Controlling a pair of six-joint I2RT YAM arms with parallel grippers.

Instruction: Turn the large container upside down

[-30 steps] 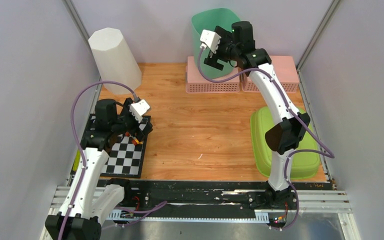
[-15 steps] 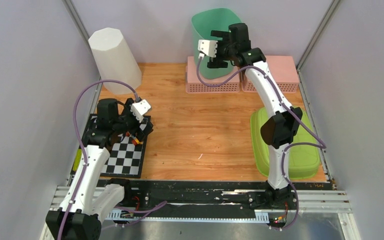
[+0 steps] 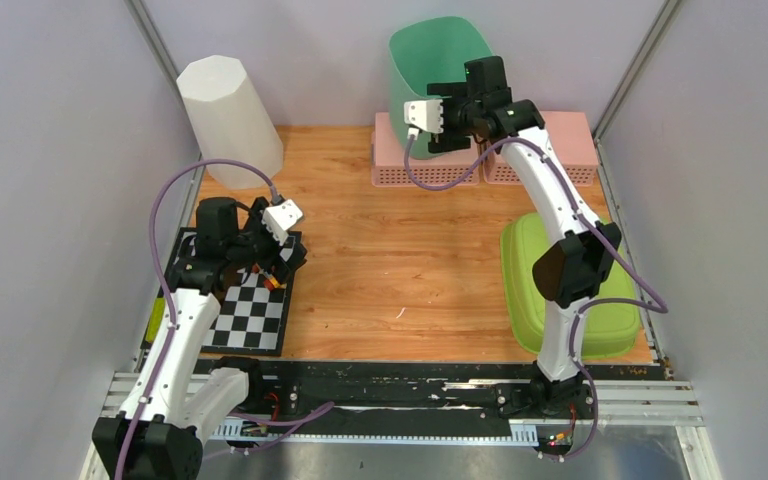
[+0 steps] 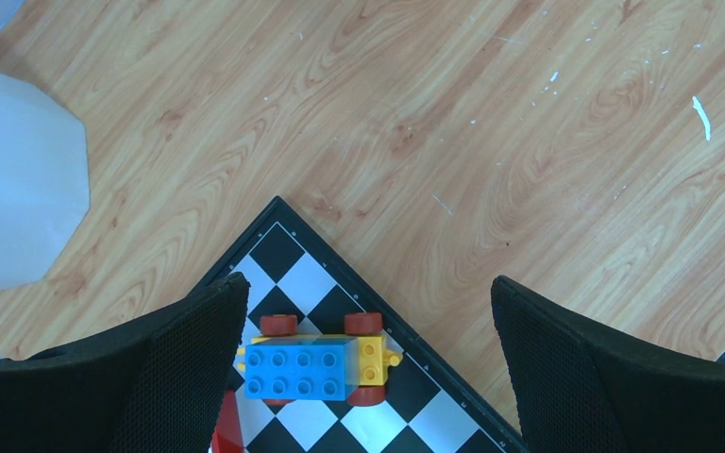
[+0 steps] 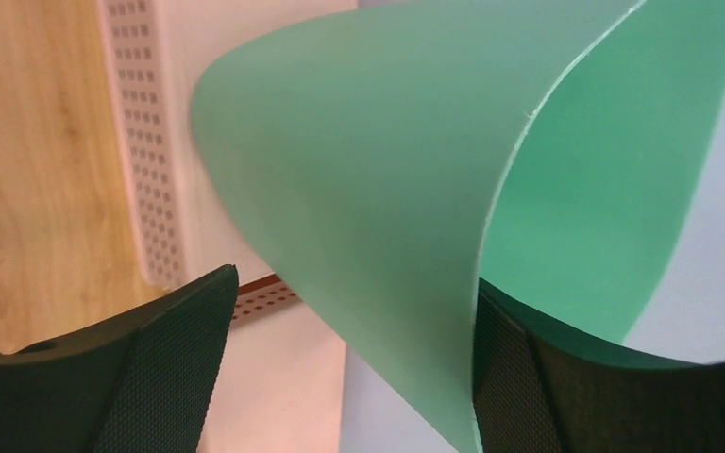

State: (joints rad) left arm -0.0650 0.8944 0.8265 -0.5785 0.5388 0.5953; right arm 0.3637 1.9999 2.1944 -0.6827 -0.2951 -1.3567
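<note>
The large container (image 3: pixel 440 50) is a mint-green bin standing at the back on a pink basket (image 3: pixel 410 168), mouth up and leaning slightly. My right gripper (image 3: pixel 440 116) is at its front wall, open and straddling it. In the right wrist view the green wall (image 5: pixel 359 170) runs between the jaws of that gripper (image 5: pixel 354 283). One finger (image 5: pixel 529 377) lies against the inner side of the wall, and the other finger (image 5: pixel 170 330) stands apart from it outside. My left gripper (image 3: pixel 278 262) hovers open over the checkerboard (image 3: pixel 255 320).
A tall white bin (image 3: pixel 228 115) stands back left. A second pink basket (image 3: pixel 570 140) sits back right and a lime-green tub (image 3: pixel 560 290) lies front right. A blue-and-yellow toy car (image 4: pixel 307 370) sits on the checkerboard (image 4: pixel 283 250) under my left gripper (image 4: pixel 368 283).
My right gripper turned and moved onto the green container's wall, its jaws narrowing a little. The container shifted slightly to the right. The left arm stayed still.
</note>
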